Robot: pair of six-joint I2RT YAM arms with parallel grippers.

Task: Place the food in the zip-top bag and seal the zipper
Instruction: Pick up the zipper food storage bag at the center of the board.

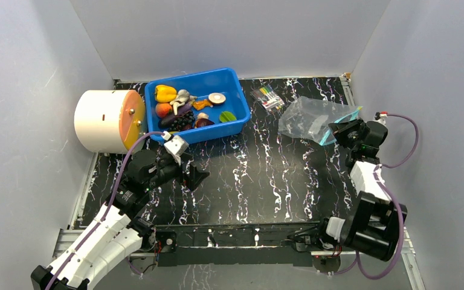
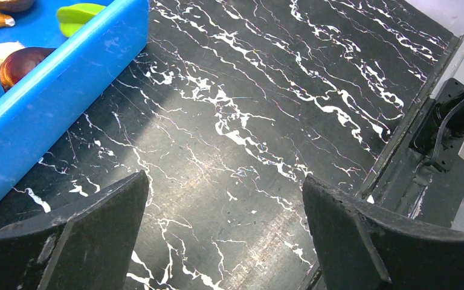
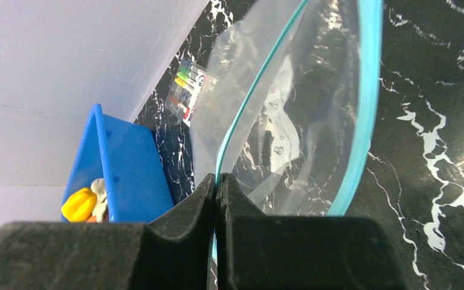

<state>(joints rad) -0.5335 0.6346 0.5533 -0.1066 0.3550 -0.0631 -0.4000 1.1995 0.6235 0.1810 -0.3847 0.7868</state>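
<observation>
Closest to us, our right gripper (image 3: pixel 217 184) is pinched tight on one lip of the zip-top bag (image 1: pixel 308 118), right at the zipper (image 3: pixel 365 90). The other lip seems to stand apart, though the clear plastic makes this hard to judge. That bag lies at the far right of the table (image 1: pixel 266 175). Our left gripper (image 2: pixel 223 187) gapes wide over bare tabletop, just near of the blue bin (image 1: pixel 235 124), which holds the food (image 1: pixel 165 93) at far left.

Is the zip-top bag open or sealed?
Open: the zip-top bag shows its two teal zipper strips standing apart; the right gripper is shut on one.
</observation>
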